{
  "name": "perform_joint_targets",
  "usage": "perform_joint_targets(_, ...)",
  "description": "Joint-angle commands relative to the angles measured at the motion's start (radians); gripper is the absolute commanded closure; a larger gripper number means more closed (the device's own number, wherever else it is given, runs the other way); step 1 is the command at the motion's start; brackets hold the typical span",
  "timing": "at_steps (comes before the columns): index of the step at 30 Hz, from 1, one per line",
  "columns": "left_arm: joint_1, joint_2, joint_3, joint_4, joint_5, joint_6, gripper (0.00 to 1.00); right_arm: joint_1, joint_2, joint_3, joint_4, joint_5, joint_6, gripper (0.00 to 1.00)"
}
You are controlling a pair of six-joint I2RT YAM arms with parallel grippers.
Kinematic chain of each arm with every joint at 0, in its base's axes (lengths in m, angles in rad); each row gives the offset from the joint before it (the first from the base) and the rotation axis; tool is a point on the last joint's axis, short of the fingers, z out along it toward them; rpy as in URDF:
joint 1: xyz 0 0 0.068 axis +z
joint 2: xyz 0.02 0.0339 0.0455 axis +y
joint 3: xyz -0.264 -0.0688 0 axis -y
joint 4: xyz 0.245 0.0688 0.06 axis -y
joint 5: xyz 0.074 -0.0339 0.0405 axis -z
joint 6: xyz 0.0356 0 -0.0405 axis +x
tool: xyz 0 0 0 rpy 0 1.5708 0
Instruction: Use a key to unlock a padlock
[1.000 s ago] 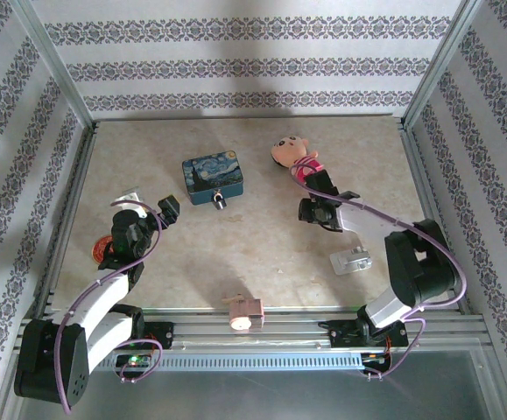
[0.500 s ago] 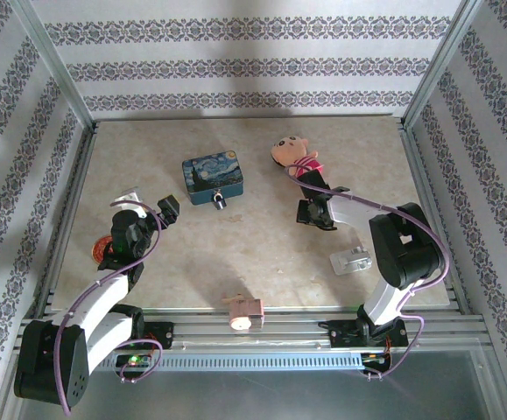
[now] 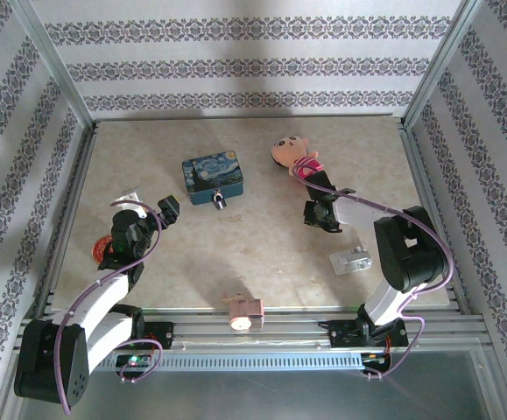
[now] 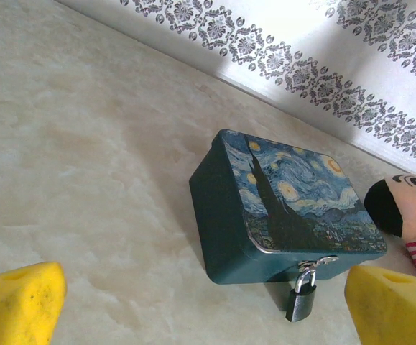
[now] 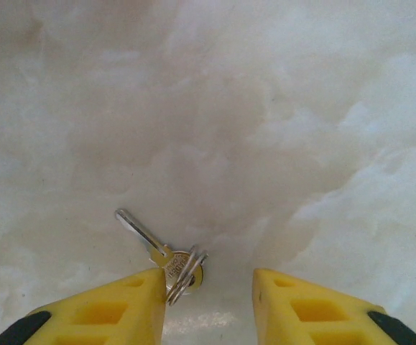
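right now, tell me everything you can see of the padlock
The padlock is tiny, with a dark grey, metal-looking body and a silvery shackle. The shackle looks closed and is hooked through the clasp on the front wall of the blue painted tin. The body hangs below the clasp, slightly tilted, its lower end at or on the beige table. No key sticks out of it, and the keyhole is hidden.

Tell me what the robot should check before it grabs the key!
1. Key lying bare on the table: ok.
2. Right pincer open: ok.
3. Key centred between its fingers: not ok, it sits beside one finger.
4. Padlock hanging from the blue tin at its latch: ok.
5. Left pincer open, facing the padlock: ok.
6. Padlock locked: cannot tell.
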Motion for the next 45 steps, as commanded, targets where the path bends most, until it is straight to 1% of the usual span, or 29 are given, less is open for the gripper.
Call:
perform_joint_targets(1,-0.009,0.005,-0.001,0.01,-0.005,-0.002,0.01,-0.004,-0.031,-0.016,-0.01,0.014,0.026,0.64)
perform_joint_targets(8,-0.009,0.005,-0.001,0.007,0.001,-0.004,0.01,-0.005,0.004,-0.003,0.008,0.018,0.03,0.67)
perform_joint_targets(11,-0.01,0.004,-0.003,0.007,0.002,-0.002,0.01,-0.003,0.019,0.008,0.013,0.025,0.032,0.67)
perform_joint_targets(16,-0.01,0.005,-0.004,0.01,0.001,-0.001,0.01,-0.003,0.036,0.028,0.009,0.031,0.03,0.64)
perform_joint_targets(21,-0.01,0.005,-0.003,0.009,0.003,-0.001,0.01,-0.002,0.042,0.038,-0.004,0.029,0.03,0.65)
perform_joint_targets(23,-0.009,0.005,-0.001,0.008,0.003,-0.003,0.01,-0.002,0.045,0.043,-0.01,0.029,0.028,0.69)
perform_joint_targets(26,-0.009,0.005,0.001,0.003,0.002,-0.01,0.01,-0.002,0.049,0.046,-0.011,0.027,0.025,0.78)
perform_joint_targets(31,-0.01,0.001,0.023,-0.042,-0.01,-0.023,0.01,-0.004,0.047,0.046,-0.013,0.007,0.01,1.0)
perform_joint_targets(37,-0.01,-0.006,0.069,-0.127,-0.003,-0.049,0.01,0.007,-0.003,0.042,-0.016,-0.018,-0.018,1.0)
perform_joint_targets(45,-0.024,-0.002,0.082,-0.132,0.082,-0.156,0.01,0.026,-0.107,0.072,-0.082,-0.046,-0.034,1.0)
